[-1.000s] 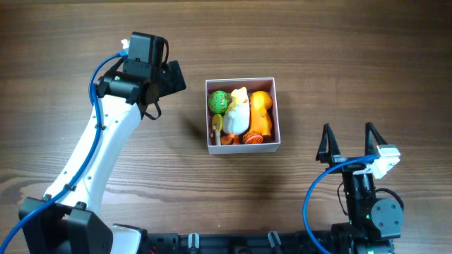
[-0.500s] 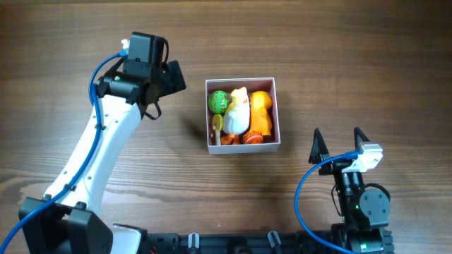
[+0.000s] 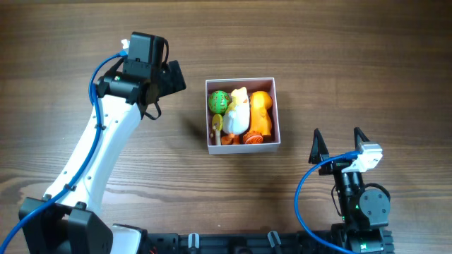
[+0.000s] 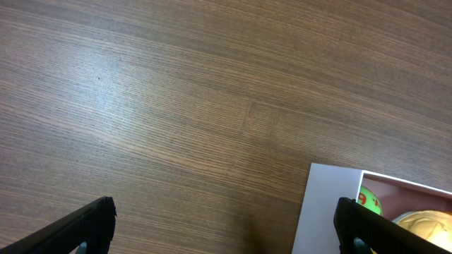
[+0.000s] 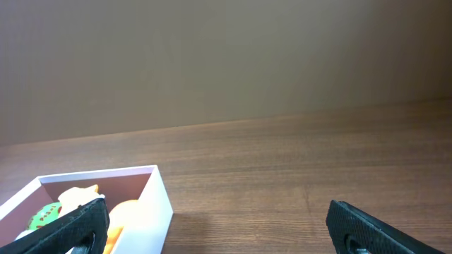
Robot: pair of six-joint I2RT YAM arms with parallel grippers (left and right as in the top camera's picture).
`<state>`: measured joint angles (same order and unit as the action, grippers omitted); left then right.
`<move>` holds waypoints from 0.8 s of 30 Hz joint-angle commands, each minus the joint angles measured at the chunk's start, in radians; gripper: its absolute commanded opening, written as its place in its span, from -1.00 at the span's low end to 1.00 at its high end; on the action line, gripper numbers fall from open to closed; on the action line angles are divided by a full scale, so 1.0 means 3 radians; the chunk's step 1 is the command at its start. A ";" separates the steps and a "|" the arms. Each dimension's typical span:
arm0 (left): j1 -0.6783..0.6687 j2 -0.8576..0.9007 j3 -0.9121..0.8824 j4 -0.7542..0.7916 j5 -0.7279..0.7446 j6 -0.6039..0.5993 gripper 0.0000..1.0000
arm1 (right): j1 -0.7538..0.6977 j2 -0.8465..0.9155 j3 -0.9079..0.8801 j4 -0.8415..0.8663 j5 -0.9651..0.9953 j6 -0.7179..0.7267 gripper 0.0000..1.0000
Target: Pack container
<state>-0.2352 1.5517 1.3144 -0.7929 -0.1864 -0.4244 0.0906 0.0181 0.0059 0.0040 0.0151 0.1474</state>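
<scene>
The container [image 3: 278, 113], a small square white-walled box with a pink-brown inside, sits mid-table and holds a green ball [image 3: 218, 101], a white and yellow toy [image 3: 238, 113], an orange toy [image 3: 262, 113] and smaller pieces. My left gripper [image 3: 174, 77] is open and empty, just left of the box's far left corner; the left wrist view shows the box wall [image 4: 325, 212] and the green ball [image 4: 371, 202]. My right gripper [image 3: 337, 144] is open and empty, near the table's front right, apart from the box. The right wrist view shows the box [image 5: 159, 204] at lower left.
The wooden table [image 3: 339, 56] spreads all around the box. The left arm [image 3: 99, 152] crosses the left side of the table. The arm bases and a black rail sit at the front edge.
My right gripper moved down a little during the first half second, then held still. The left arm and the box have not moved.
</scene>
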 commanded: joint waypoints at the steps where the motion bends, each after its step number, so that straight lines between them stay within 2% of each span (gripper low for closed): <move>1: 0.0015 -0.0037 0.0048 0.0008 -0.0019 -0.0009 0.99 | -0.0001 -0.0036 -0.0003 0.0011 -0.0056 -0.0046 0.99; 7: 0.0010 -0.0038 0.0048 0.0006 -0.0018 -0.0009 0.99 | -0.0001 -0.0036 -0.0003 0.0011 -0.0056 -0.0047 0.99; 10: 0.0000 -0.0303 0.0048 0.0006 -0.0019 -0.0008 1.00 | -0.0001 -0.0036 -0.0003 0.0013 -0.0056 -0.0047 1.00; 15: -0.0013 -0.1111 0.0048 0.0006 -0.0019 -0.0009 0.99 | -0.0001 -0.0036 -0.0003 0.0011 -0.0056 -0.0047 0.99; 24: 0.0064 -0.3016 0.0046 -0.0051 -0.0144 0.0004 0.99 | -0.0001 -0.0036 -0.0003 0.0011 -0.0056 -0.0047 1.00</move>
<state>-0.2344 0.8089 1.3178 -0.7898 -0.1989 -0.4244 0.0906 0.0181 0.0063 0.0044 0.0147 0.1471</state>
